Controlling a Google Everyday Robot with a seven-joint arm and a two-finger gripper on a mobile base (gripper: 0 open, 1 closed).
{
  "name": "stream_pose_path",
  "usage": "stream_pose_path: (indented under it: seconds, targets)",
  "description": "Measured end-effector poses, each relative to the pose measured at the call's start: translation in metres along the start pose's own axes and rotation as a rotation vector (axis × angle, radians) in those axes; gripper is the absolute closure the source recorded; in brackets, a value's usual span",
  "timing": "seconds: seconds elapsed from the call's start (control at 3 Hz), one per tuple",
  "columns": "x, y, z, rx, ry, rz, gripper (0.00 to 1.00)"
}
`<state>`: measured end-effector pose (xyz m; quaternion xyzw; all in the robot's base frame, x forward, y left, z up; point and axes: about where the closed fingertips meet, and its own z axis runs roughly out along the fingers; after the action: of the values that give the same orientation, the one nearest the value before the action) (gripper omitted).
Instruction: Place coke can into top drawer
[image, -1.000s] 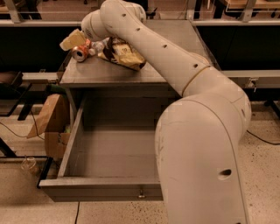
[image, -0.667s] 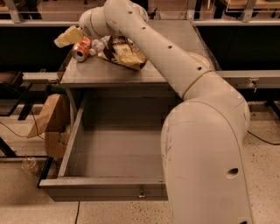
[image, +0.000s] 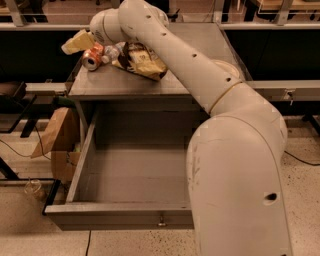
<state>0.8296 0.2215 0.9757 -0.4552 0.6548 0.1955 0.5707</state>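
**Moving up from the can at the table's far-left corner**

The coke can (image: 92, 56) lies on its side at about 10 o'clock on the grey tabletop (image: 100, 84), silver end facing outward. The gripper's yellow fingers are just beside it at its 11 o'clock, and a clear plastic bottle (image: 113, 52) is close at its 3 o'clock. A brown-and-yellow snack bag (image: 141, 61) lies further toward 3 o'clock. The gripper (image: 100, 41) points out sideways to the left, at the end of the long white arm. Whether it is spread or closed cannot be told, but it is not pinching the can.

The top drawer (image: 120, 218) is pulled fully out at the table's 6 o'clock, its floor bare.

The step in hand looks like moving up and away. To grasp the can well, the gripper should close across the can's round body, not its ends, and keep clear of the bottle. Then lift straight up before swinging toward 6 o'clock, so the clutter is not dragged along. Lower inside the drawer walls before release.
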Motion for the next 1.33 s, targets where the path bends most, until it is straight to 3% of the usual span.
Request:
stream_pose_path:
  seconds: [0.33,0.67,1.0,1.33]
  targets:
    - [-0.017,-0.006,-0.009,0.03,-0.065,-0.082,0.0]
    - [-0.037,-0.012,-0.021,0.061,-0.1,-0.206,0.0]
    - [-0.05,-0.015,-0.03,0.089,-0.094,-0.295,0.0]
    - [-0.064,-0.015,-0.03,0.105,-0.011,-0.418,0.0]
